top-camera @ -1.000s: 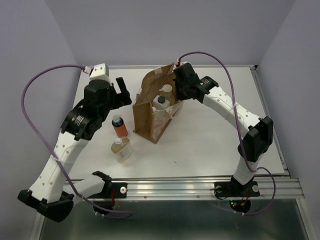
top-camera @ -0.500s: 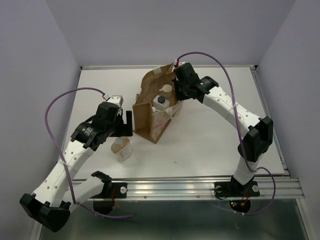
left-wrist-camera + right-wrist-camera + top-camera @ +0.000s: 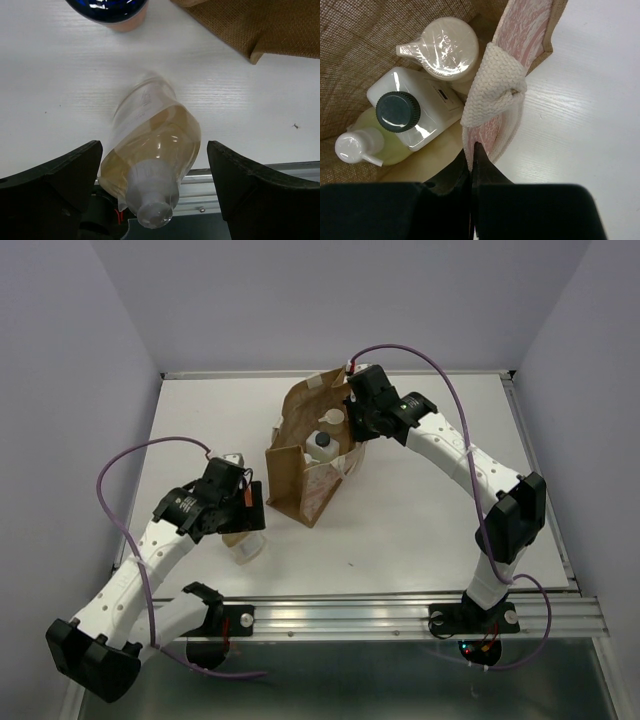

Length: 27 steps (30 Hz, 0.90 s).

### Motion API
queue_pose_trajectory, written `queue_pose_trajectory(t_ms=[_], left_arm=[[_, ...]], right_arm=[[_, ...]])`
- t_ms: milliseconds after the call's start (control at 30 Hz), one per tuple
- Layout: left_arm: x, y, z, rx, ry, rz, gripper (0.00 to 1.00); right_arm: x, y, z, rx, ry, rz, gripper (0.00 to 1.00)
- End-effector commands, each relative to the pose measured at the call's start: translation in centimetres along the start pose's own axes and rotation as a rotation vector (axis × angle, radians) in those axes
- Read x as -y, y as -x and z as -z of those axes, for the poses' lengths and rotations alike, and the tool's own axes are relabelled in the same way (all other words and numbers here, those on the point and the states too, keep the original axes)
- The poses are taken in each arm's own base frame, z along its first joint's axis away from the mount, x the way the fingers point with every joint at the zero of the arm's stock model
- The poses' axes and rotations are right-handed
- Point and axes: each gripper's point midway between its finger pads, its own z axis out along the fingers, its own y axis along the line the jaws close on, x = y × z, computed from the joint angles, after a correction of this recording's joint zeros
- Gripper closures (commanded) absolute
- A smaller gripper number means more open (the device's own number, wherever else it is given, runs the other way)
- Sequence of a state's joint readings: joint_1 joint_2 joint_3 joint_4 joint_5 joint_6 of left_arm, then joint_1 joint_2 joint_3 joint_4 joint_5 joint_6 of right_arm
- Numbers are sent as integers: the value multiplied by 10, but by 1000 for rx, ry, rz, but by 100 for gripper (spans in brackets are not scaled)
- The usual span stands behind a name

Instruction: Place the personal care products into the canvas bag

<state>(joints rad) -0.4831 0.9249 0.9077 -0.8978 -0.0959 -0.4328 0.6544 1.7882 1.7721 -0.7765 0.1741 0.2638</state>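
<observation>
Left fingers (image 3: pixel 70 175) are spread wide either side of the amber bottle (image 3: pixel 155 135), and only the wrist view shows it clearly. The bottle is on the bench (image 3: pixel 60 75) near the orange bottle (image 3: pixel 117 10), which is cut off at the frame's top. Right fingers (image 3: pixel 471 162) are pressed together, pinching the bag (image 3: pixel 525 30) rim under its handle (image 3: pixel 495 85). Inside sit the beige bottle (image 3: pixel 449 47), white bottle (image 3: pixel 420 120) and yellow-green bottle (image 3: pixel 395 150). A second ago the left arm was raised farther back. Now it's down over the amber bottle, hiding the orange one from above.
</observation>
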Motion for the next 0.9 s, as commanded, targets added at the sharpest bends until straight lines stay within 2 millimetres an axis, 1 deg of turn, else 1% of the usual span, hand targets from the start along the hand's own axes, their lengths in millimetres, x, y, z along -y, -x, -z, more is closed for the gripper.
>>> queue_pose_trajectory(t_ms=[0,67,133,267,300,367,400,433,467,500,567,600,633,667,700,800,833,867], left_arm=[[-10,-16,2,-57,50,25,1],[1,-16,0,-71,-8,7,1],[5,-16,-3,-77,-22,-3,1],[10,-16,-11,-103,-33,-40,2],[11,-16,-11,-110,-36,-46,6],[12,-20,-13,-132,-32,-58,11],[14,-22,-12,-141,-34,-70,16],[13,-24,-11,-147,-30,-70,27],[14,-24,-9,-145,-28,-73,32],[10,-26,-8,-149,-7,-77,51],[5,-30,-6,-154,11,-62,67],[5,-30,-5,-153,14,-58,87],[6,-27,-2,-140,9,-47,98],[3,-24,0,-124,25,-38,100],[4,-20,2,-109,26,-28,100],[17,11,25,-1,-31,-1,100],[21,23,35,46,-53,5,100],[31,49,61,144,-106,20,100]], right_arm=[[-20,12,5,23,95,11,99],[-20,11,3,18,96,12,99],[-20,9,1,15,95,12,99],[-20,11,5,25,100,11,99],[-20,11,5,28,98,10,99],[-18,11,6,30,93,13,99],[-18,12,8,37,91,11,99],[-17,13,9,39,88,9,99],[-17,13,10,41,86,8,99],[-16,14,12,45,85,5,99],[-16,14,14,48,85,1,99],[-15,13,15,50,82,1,99],[-14,13,16,50,77,-1,99],[-13,12,16,51,74,-1,99],[-12,12,17,52,71,-2,99],[-12,9,18,49,74,0,99],[-12,9,18,52,75,-1,99],[-12,10,19,55,76,-1,99]])
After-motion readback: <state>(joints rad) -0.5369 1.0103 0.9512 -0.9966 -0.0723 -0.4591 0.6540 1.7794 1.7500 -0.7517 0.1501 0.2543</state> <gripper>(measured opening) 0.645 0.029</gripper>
